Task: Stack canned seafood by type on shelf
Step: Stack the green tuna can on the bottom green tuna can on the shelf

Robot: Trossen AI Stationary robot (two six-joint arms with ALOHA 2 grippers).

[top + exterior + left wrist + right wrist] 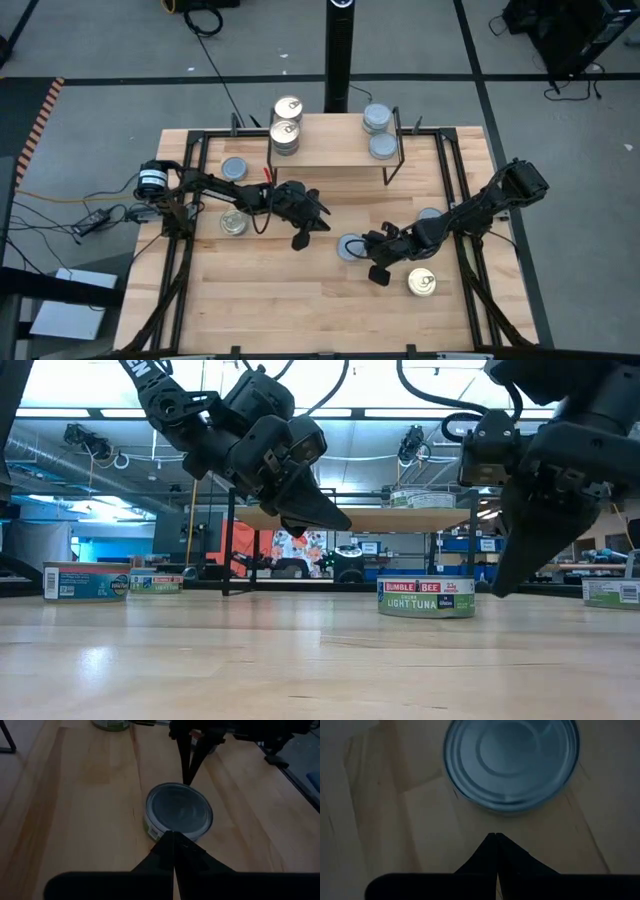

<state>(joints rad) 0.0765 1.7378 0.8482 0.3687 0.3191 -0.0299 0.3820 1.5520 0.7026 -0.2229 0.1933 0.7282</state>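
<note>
Both grippers, left (299,241) and right (379,274), are fully closed and empty above the slatted wooden table (300,300); one blue-grey tin (351,247) lies between them.

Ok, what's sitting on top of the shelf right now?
On the shelf: two gold pull-tab tins at its left end, the nearer one topping a stack, and two blue-grey tins at its right end. Tins beneath the tops are mostly hidden, so stack heights are unclear.

gold-top tins (287,107): 4 | blue-grey tins (352,247): 5 | shelf (330,150): 1
</note>
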